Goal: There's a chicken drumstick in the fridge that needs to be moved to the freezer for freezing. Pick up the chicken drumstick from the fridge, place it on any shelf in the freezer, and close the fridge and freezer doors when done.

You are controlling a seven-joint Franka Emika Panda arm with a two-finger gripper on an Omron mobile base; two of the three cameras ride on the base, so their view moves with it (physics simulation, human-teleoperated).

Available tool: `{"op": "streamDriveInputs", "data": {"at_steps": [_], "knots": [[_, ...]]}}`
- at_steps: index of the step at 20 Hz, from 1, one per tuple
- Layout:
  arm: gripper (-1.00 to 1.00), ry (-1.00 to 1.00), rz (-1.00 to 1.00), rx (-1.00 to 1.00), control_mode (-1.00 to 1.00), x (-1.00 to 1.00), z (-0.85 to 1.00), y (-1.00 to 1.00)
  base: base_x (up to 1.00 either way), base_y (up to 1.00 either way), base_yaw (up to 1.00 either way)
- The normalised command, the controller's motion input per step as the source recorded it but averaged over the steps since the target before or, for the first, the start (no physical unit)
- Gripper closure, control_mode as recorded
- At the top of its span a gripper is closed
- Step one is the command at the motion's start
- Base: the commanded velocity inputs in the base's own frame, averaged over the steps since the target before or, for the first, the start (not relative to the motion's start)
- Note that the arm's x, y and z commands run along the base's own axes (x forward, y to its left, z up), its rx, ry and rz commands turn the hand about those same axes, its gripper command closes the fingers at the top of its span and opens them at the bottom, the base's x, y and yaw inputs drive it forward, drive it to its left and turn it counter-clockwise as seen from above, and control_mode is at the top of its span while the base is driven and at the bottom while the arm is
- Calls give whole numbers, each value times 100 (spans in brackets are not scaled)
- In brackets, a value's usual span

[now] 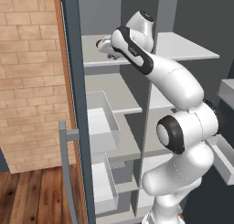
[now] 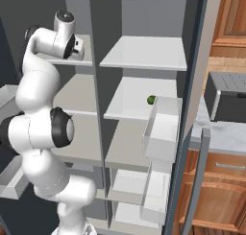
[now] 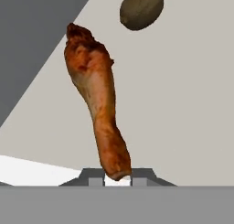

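Observation:
The chicken drumstick (image 3: 98, 109), orange-brown, has its thin end pinched between my gripper (image 3: 118, 178) tips, which are shut on it. Its bulbous end points away from the hand, over a light grey shelf (image 3: 192, 104). From the base views, my gripper (image 1: 101, 47) reaches into the freezer, the narrower left half, at its upper shelf (image 1: 91, 57). The same hand (image 2: 78, 49) sits over that shelf (image 2: 84, 61) in the right base view. Both the freezer door (image 1: 73, 81) and the fridge door (image 2: 192, 99) stand open.
A dark brown round lump (image 3: 141, 8) lies on the shelf just beyond the drumstick. A small green ball (image 2: 152, 100) rests on a fridge shelf. White bins (image 1: 103, 122) line the freezer door, and other bins (image 2: 163, 128) line the fridge door. A grey appliance (image 2: 230, 97) stands on the counter at right.

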Motion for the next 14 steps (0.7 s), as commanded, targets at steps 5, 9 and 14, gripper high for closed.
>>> {"op": "streamDriveInputs", "data": {"at_steps": [5,9,14], "knots": [[100,0,0,-2,-100,29,-17,0,0,0,0],[100,0,0,-3,-100,27,-27,2,0,0,0],[-100,0,0,-2,-100,4,-14,7,0,0,0]]}}
